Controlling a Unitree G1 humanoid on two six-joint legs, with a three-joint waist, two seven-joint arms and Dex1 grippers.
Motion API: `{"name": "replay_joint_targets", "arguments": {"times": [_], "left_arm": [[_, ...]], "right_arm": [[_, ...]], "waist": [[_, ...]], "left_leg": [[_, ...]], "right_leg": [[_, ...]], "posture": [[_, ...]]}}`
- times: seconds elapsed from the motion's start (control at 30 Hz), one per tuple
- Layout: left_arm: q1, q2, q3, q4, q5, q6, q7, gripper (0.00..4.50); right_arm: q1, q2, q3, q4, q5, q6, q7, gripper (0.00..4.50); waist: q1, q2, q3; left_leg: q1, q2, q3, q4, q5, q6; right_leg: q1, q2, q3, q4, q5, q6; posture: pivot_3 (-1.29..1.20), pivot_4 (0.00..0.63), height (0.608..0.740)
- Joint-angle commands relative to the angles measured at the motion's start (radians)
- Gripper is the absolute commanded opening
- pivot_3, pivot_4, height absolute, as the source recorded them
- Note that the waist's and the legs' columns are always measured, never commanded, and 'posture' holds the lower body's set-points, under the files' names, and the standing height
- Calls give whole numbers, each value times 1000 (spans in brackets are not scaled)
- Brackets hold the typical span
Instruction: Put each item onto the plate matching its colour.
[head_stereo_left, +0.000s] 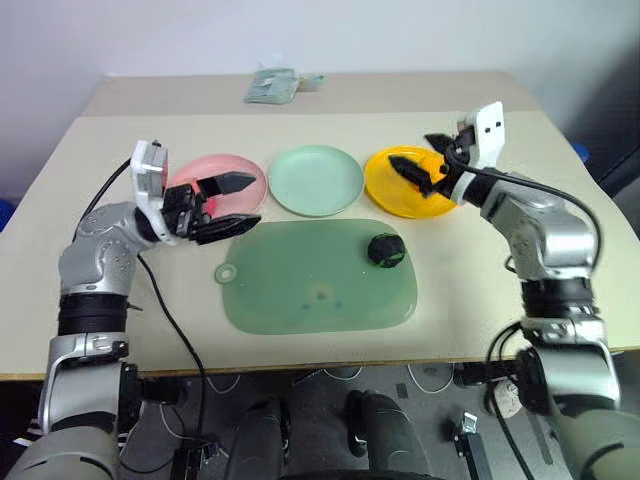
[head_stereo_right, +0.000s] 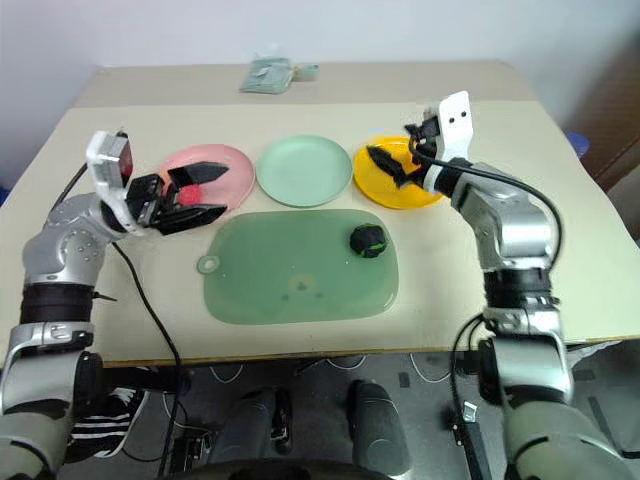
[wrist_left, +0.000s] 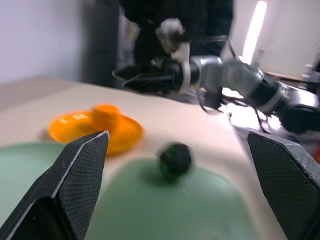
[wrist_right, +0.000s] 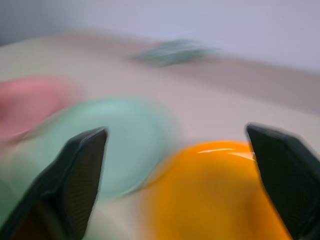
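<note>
1. Progress, judging by how things lay: roughly two of three done. The orange fruit (wrist_left: 106, 116) sat on the yellow-orange plate (head_stereo_left: 385, 192), and something red – prob the apple (head_stereo_right: 193, 190) – showed on the pink plate (head_stereo_right: 235, 170), mostly hidden behind the left gripper (head_stereo_left: 232, 208), so can't swear it was fully on there.
2. Still left: the dark green ball (head_stereo_left: 386, 250). It was lying on the big translucent green mat (head_stereo_left: 300, 290), near the mat's corner closest to the yellow-orange plate, not touching any plate.
3. The mint green plate (head_stereo_left: 316, 180) sat just beyond the mat's far edge, between the other two plates – nothing in it. That's where I'd guess the ball needs to go.
4. Left gripper: fingers spread wide, nothing between them, hovering over the pink plate's mat-side rim, pointing across toward the mint plate.
5. Right gripper (head_stereo_left: 420, 168): jaws apart too, not gripping anything, above the yellow-orange plate on the side away from the mat.
6. Other stuff: a crumpled greenish packet (head_stereo_left: 272, 85) well beyond the mat, at the far end of the table (head_stereo_left: 480, 310) – not part of the job afaict.
</note>
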Motion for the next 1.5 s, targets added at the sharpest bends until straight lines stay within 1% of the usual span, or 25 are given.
{"name": "replay_joint_targets", "arguments": {"times": [0.03,0.07,0.17,0.27,0.43,0.57,0.67,0.7,0.73,0.77,0.93,1.03,1.13,1.23,1.3,1.37,1.4,1.47,1.5], "left_arm": [[7,19,-15,-40,-10,21,-33,4500],[16,22,-27,-35,9,3,-45,4500],[21,19,-54,-2,55,-53,-62,4500],[11,13,-59,20,64,-70,-70,4500],[-3,16,-64,54,71,-89,-85,4500],[0,19,-59,46,70,-87,-85,4500],[5,23,-56,43,72,-88,-82,4500],[5,22,-54,43,72,-91,-79,4500],[4,20,-50,44,72,-94,-72,4500],[3,18,-45,45,72,-96,-62,4500],[-1,2,-24,38,61,-105,-3,4500],[-20,-17,-1,64,79,-129,91,4500],[-33,-22,8,90,101,-129,175,4500],[-50,-34,11,132,163,-185,305,4500],[-57,-42,17,145,194,-232,374,4500],[-64,-54,33,145,201,-238,446,4500],[-64,-60,40,138,199,-236,469,4500],[-38,-59,32,86,189,-226,461,4500],[-28,-59,31,67,183,-214,463,4500]], "right_arm": [[27,-34,13,-132,49,115,22,4473],[58,-61,43,-159,13,99,29,4473],[113,-86,89,-187,-36,83,26,4473],[132,-89,111,-189,-52,87,25,4473],[158,-91,164,-141,-125,45,25,4473],[171,-88,169,-122,-143,40,34,4473],[178,-94,173,-133,-133,58,61,3755],[178,-94,176,-130,-144,47,59,3365],[174,-91,175,-124,-151,42,57,2837],[168,-86,170,-121,-150,42,57,2401],[102,-42,135,-117,-121,38,48,2401],[1,32,142,-73,-127,12,16,2401],[-135,129,188,80,-202,-97,-35,2401],[-278,256,215,348,-281,-267,-109,2401],[-351,320,223,522,-326,-373,-146,2401],[-428,381,217,710,-366,-489,-218,2401],[-458,402,212,791,-378,-538,-236,2401],[-515,439,196,959,-397,-615,-282,2401],[-528,455,184,1018,-391,-626,-281,2673]], "waist": [[4,0,0],[5,0,0],[9,0,0],[8,0,0],[8,0,0],[8,0,0],[8,0,0],[8,0,0],[8,0,0],[8,0,0],[8,0,0],[2,0,0],[2,0,0],[1,0,0],[4,0,0],[6,0,0],[6,0,0],[8,0,0],[6,0,0]], "left_leg": [[0,0,0,1,0,0],[0,0,0,2,0,0],[1,0,0,3,1,-1],[0,0,0,2,0,-1],[0,-1,0,2,0,-1],[0,-1,1,2,0,0],[0,0,1,2,0,-1],[0,0,0,2,0,0],[0,0,0,2,0,-1],[0,0,0,2,0,0],[0,0,0,2,0,-1],[0,0,0,2,0,-1],[0,0,0,2,1,-1],[0,0,0,2,1,-1],[0,0,0,1,1,-1],[-1,0,1,1,0,-1],[-1,-1,1,1,0,-1],[-2,-1,1,1,0,0],[-2,-1,2,1,0,0]], "right_leg": [[0,0,0,0,0,0],[0,0,0,0,0,-2],[1,0,0,0,-1,-5],[0,0,0,-1,-1,-5],[0,0,0,-1,0,-3],[0,0,0,-1,0,-3],[0,0,0,-1,0,-3],[0,0,0,-1,0,-3],[0,0,0,-1,0,-3],[0,0,0,-1,0,-3],[0,0,0,-1,0,-2],[0,1,0,0,1,-2],[-1,1,0,0,1,-2],[0,2,0,1,1,-1],[0,2,0,0,1,-1],[0,1,0,0,1,-1],[-1,0,0,0,1,-1],[-1,-1,0,-1,1,-1],[0,-1,0,-1,1,-1]], "posture": [[0,150,740],[0,150,740],[0,150,740],[0,150,740],[0,150,740],[0,150,740],[0,150,740],[0,150,740],[0,150,740],[0,150,740],[0,150,740],[0,150,740],[0,150,740],[0,150,740],[0,150,740],[0,150,740],[0,150,740],[0,150,740],[0,150,740]]}}
